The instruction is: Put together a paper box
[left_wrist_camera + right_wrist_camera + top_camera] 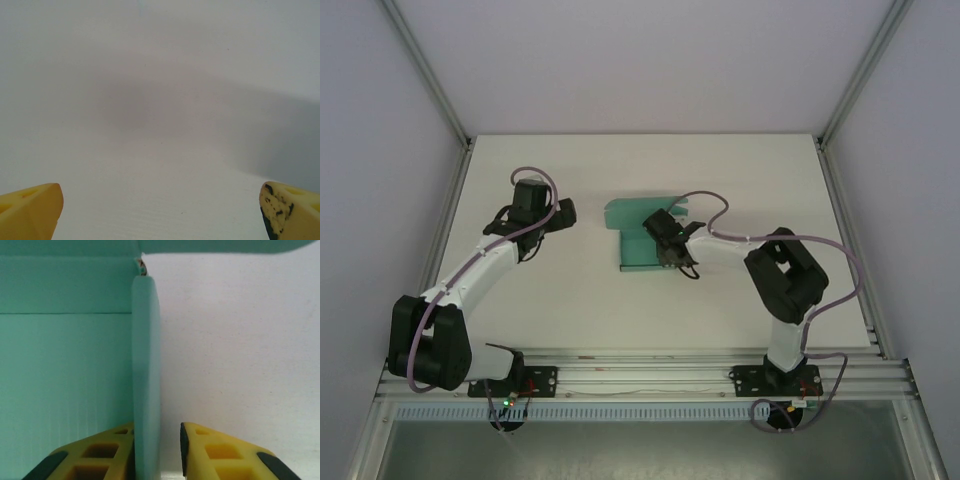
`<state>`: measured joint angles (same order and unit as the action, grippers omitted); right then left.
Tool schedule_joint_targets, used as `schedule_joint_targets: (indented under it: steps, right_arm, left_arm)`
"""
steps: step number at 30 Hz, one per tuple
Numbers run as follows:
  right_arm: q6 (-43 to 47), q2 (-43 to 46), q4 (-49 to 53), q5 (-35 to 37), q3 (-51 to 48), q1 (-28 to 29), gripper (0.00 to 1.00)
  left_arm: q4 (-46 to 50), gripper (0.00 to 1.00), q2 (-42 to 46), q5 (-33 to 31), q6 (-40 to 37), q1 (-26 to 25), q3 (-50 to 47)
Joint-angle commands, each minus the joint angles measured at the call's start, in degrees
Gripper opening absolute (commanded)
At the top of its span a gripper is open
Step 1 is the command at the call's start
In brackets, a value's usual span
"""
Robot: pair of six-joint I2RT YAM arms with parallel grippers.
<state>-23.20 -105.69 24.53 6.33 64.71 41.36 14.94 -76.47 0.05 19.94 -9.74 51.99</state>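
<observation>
**Yellow fingers (100,452) set astride a raised side wall of the paper box**

In the right wrist view, the right gripper (156,430) is seen with its jaws narrow and the upright side wall (146,365) between them. One finger is pressed against the wall's inner face, while a strip of table is visible between the wall and the other finger. The wall is therefore judged bracketed rather than clamped.

The paper box (632,250) lies near the middle of the table (740,170), teal and only partly formed. Its floor (65,385) is flat, a rear wall (65,285) is raised along a crease, and a further flap (215,245) is seen overhanging at the top. In the overhead view the right gripper (667,246) is seen over the box's right edge.

The step in hand is judged to be the standing and creasing of this side wall. The next move calls for a firm pinch along the wall, then a fold that is kept square to the floor without the thin card being dragged.

The left gripper (563,213) is held well apart to the left over bare table, its jaws spread wide (160,197) and nothing between them. It could be brought in so that the floor is steadied.
</observation>
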Motion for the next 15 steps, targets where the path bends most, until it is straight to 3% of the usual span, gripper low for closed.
schedule_joint_targets:
  steps: [1,5,9,13,15]
  right_arm:
    - [0.1,3.8,2.2,4.3,1.7,-0.1,0.32]
    - [3.9,7.1,3.9,6.3,3.8,-0.1,0.62]
    - [10.0,12.5,2.4,7.5,3.5,-0.8,0.76]
    - [22.2,18.2,-3.6,1.3,1.2,-4.0,0.96]
    - [28.3,19.4,-4.9,-4.2,1.4,-6.1,1.00]
  left_arm:
    - [-4.0,1.00,1.0,3.9,-3.4,0.2,-1.4]
    - [-6.6,1.00,1.2,11.6,-6.2,0.2,-1.4]
    - [-8.0,1.00,2.5,19.9,-9.9,0.1,0.1]
    - [-9.0,1.00,2.0,30.9,-17.5,-0.4,1.7]
    - [-8.2,1.00,0.3,36.5,-22.1,-0.5,2.9]
